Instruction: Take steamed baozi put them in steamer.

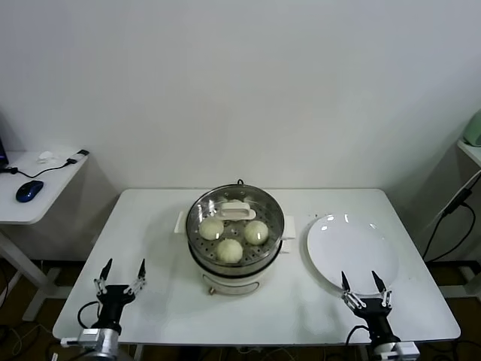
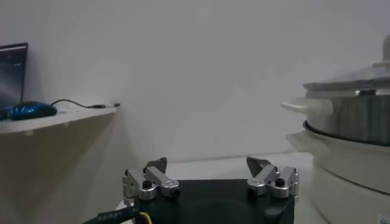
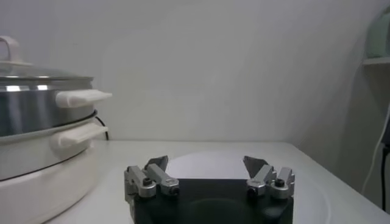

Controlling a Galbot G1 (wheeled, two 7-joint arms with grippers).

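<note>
The steel steamer (image 1: 197,242) on its white base stands mid-table with the glass lid (image 1: 234,210) on it. Three cream-white baozi show through the lid: one at the left (image 1: 211,228), one at the right (image 1: 256,232), one at the front (image 1: 230,250); a fourth is partly hidden at the back by the lid's handle. My left gripper (image 1: 120,271) is open and empty at the table's front left, apart from the steamer (image 2: 350,137). My right gripper (image 1: 363,282) is open and empty at the front right, just before the plate. The steamer (image 3: 42,140) shows beside it in the right wrist view.
An empty flat white plate (image 1: 352,250) lies right of the steamer; it also shows in the right wrist view (image 3: 207,164). A side desk with a blue mouse (image 1: 28,190) stands far left. A cable (image 1: 451,214) hangs at the far right.
</note>
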